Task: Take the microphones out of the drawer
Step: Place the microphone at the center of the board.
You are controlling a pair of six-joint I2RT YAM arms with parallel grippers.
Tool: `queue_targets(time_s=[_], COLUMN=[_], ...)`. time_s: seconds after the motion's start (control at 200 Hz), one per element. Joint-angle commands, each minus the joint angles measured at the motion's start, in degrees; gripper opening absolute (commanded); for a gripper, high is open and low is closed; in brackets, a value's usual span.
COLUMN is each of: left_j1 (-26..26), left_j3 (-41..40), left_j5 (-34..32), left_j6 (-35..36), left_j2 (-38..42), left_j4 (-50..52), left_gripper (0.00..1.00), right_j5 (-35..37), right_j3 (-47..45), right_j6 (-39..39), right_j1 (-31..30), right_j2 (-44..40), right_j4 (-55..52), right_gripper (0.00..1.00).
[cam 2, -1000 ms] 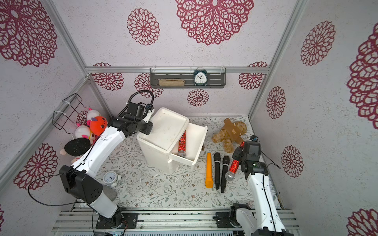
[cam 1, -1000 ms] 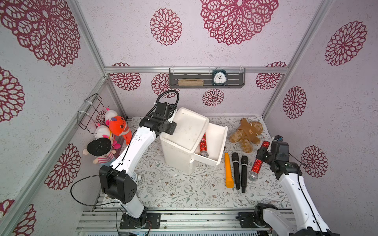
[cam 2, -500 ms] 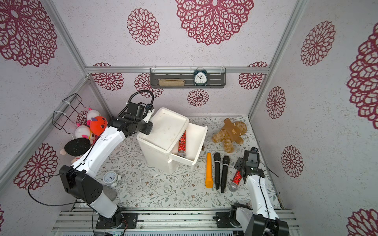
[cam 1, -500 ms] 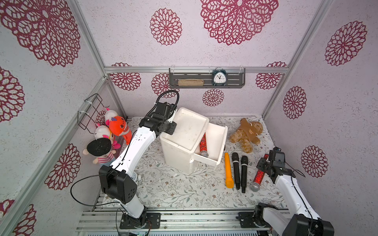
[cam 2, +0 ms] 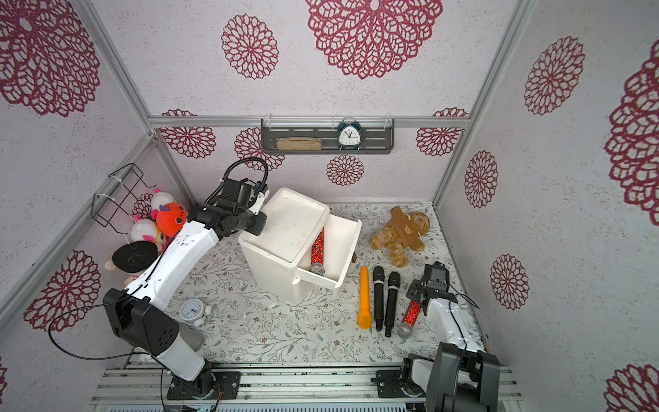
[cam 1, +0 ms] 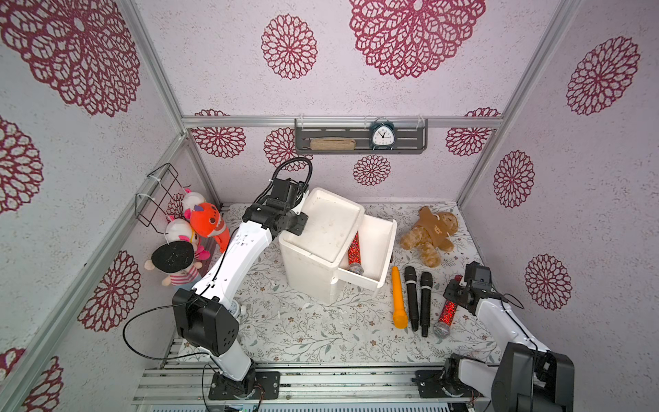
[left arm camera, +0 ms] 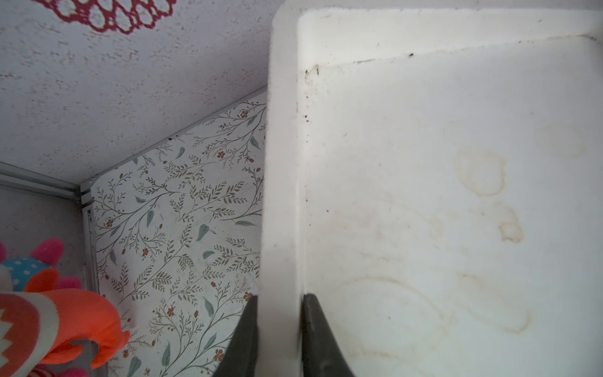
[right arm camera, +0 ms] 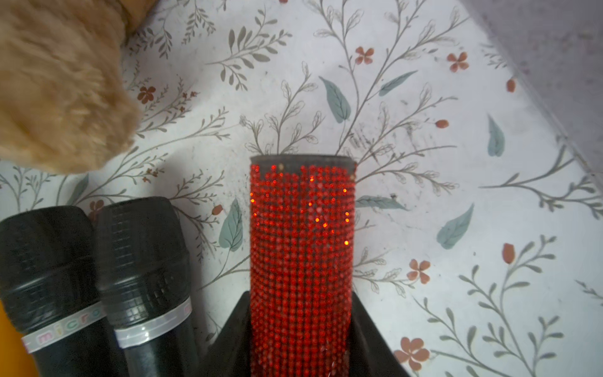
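- The right fingers [right arm camera: 363, 336] are clamped round the red glitter microphone [right arm camera: 301, 261], low over the tabletop [right arm camera: 456, 163] and just beside two black microphones [right arm camera: 98, 277]. It looks like it is joining the row.
- Farther back, a second red microphone [cam 1: 354, 249] lies in the open drawer [cam 1: 388, 249].
- Farthest, the left fingers [left arm camera: 318, 339] pinch the white cabinet's rim [left arm camera: 280, 163] tight, likely to steady it.

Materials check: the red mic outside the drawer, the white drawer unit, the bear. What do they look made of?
Red mic: rows of tiny faceted red studs, sparkly; probably rhinestone wrap over a hard body. White drawer unit: matte, thick rounded rim, stained; looks like foam or plastic. Bear: plush, fuzzy tan pile.
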State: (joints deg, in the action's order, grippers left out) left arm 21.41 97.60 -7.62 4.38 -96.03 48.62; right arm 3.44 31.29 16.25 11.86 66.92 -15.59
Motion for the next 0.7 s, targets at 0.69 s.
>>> queue_targets(time_s=[0.69], left_j1=[1.9], left_j3=[-2.4], left_j5=[-2.1], left_j6=[2.3], left_j2=[-3.4], left_j4=[3.9], left_gripper=[0.01], right_j5=[-2.9], right_j3=[5.6], right_j6=[-0.6], right_j1=[0.3], right_j2=[-2.2], right_j4=[-4.1], right_gripper=[0.71])
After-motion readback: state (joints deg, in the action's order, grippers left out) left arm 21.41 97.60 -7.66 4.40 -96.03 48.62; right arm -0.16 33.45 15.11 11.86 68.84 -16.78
